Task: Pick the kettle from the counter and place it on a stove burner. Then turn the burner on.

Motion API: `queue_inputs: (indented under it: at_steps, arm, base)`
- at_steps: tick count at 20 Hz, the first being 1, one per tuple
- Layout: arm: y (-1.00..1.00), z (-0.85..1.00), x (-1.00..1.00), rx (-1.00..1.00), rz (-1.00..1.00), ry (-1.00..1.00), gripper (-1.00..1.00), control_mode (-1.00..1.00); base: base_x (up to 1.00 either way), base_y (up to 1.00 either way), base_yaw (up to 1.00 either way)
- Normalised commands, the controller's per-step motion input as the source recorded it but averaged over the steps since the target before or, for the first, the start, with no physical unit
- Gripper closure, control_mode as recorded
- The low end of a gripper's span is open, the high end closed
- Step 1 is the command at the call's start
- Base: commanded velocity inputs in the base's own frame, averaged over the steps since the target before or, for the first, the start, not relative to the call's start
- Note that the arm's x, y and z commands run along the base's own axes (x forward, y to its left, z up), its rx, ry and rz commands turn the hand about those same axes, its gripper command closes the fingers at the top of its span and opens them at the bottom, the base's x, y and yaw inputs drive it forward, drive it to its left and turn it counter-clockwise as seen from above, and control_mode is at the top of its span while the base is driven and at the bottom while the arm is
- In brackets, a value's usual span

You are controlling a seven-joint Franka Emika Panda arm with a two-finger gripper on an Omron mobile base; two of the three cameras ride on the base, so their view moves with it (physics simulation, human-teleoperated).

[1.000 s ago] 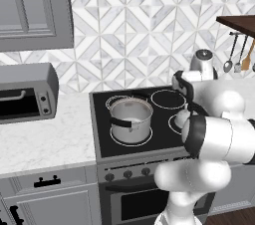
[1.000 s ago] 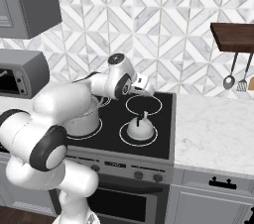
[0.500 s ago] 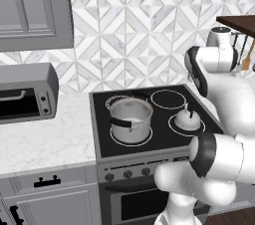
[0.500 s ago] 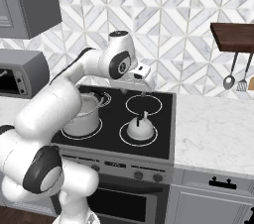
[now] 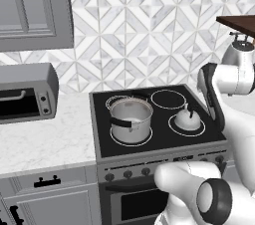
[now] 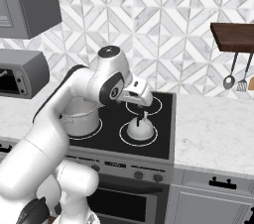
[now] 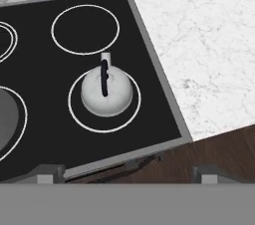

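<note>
A white robot arm rises from its base in front of a kitchen range and bends up over the black glass cooktop [image 6: 161, 119]. Its hand hangs above the front right burner, clear of everything, looking down along the gripper [image 6: 144, 101]. The jaws stand spread wide and hold nothing.

The kettle [image 7: 106, 91] sits upright on the stove burner [image 7: 87, 123], the front right of four white rings, and lies inside the ring, a little off centre. It is small, squat and dome-shaped, silvery white, wider than tall. A thin dark handle [image 7: 104, 77] arches over its top, and in the hand view that handle runs as a line pointing toward the back of the stove, with a short pale spout at the far end.

In the left base view the kettle [image 5: 187, 119] is right of a larger straight-sided steel pot [image 5: 130, 120] on the front left burner, the two well apart. In the right base view the kettle [image 6: 140, 128] is just below the hand.

The white marble counter [image 7: 199, 50] begins just beside the stove's right edge. A grey toaster oven [image 5: 26, 92] stands on the counter left of the stove
</note>
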Motion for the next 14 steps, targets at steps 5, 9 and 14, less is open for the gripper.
queue_inputs:
  at_steps: [5,9,14]
  arm:
    - [0.00,0.00,0.00,0.00,0.00,0.00,-1.00,-1.00]
    - [0.00,0.00,0.00,0.00,0.00,0.00,-1.00,-1.00]
    - [0.00,0.00,-0.01,0.00,0.00,0.00,-1.00,-1.00]
  base:
    - [0.00,0.00,0.00]
    - [0.00,0.00,0.00]
    - [0.00,0.00,0.00]
